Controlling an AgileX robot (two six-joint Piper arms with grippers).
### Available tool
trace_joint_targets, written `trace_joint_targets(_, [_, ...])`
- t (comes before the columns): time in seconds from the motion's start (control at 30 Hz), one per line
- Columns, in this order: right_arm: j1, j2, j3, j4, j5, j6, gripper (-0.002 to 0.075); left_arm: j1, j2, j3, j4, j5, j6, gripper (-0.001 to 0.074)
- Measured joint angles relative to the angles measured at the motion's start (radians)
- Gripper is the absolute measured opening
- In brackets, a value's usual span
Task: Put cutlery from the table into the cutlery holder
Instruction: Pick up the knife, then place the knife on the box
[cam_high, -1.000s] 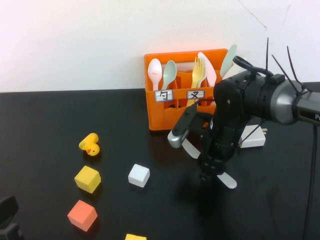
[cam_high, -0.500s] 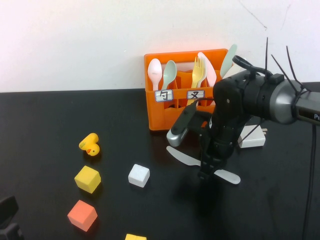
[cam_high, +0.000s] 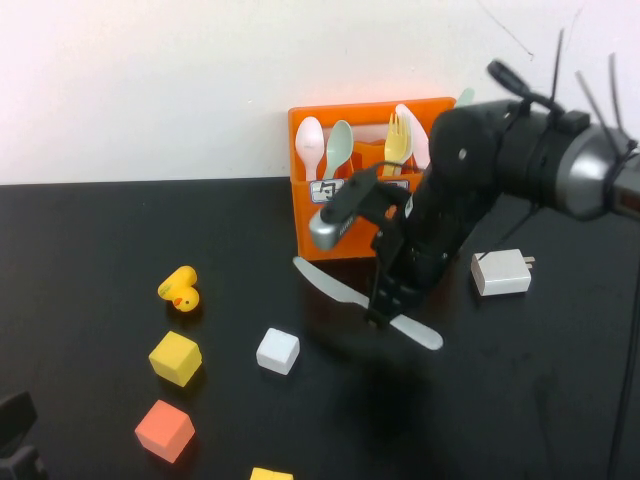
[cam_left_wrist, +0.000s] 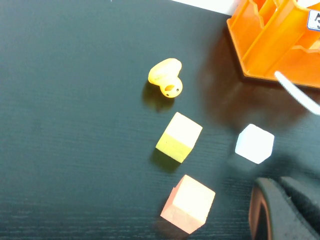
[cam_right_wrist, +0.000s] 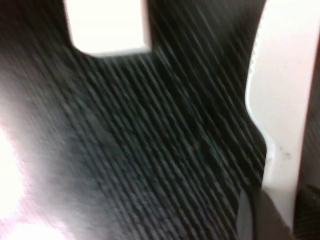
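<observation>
Broadly, the flat matte black tabletop (cam_high: 120, 240) carries the small orange plastic divided crate (cam_high: 322, 215) at the back. Just before it, the right gripper (cam_high: 385, 305) pinches a cream-white plastic knife (cam_high: 330, 285) mid-length, lifted and roughly level. Light, stiff and slick, it could pivot. The left gripper (cam_left_wrist: 280, 212) rests closed, empty.

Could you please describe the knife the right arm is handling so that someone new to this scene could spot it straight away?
Find the orange cutlery holder at the back of the black table. Just in front of it, the right tool grips a cream-white knife near its middle, held roughly level. It is the only utensil outside the holder, long and flat, unlike the nearby cubes.
</observation>
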Motion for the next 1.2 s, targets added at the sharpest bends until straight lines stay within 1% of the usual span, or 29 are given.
trace_joint_targets(0.13, [0.000, -0.040, -0.001, 0.090, 0.009, -0.055, 0.0134, 0.000, 0.000, 0.000, 0.000, 0.000, 0.000, -0.0001])
trace_joint_targets(0.3, [0.000, -0.095, -0.001, 0.274, 0.011, -0.178, 0.0134, 0.000, 0.000, 0.000, 0.004, 0.000, 0.000, -0.0001])
trace_joint_targets(0.43, [0.002, -0.148, -0.001, 0.369, -0.043, -0.239, 0.0134, 0.000, 0.000, 0.000, 0.006, 0.000, 0.000, -0.0001])
trace_joint_targets(0.8, [-0.002, -0.249, -0.001, 0.390, -0.357, -0.277, 0.0134, 0.000, 0.000, 0.000, 0.006, 0.000, 0.000, -0.0001])
trace_joint_targets(1.2, [-0.120, -0.248, 0.011, 0.454, -0.610, -0.277, 0.0134, 0.000, 0.000, 0.000, 0.006, 0.000, 0.000, -0.0001])
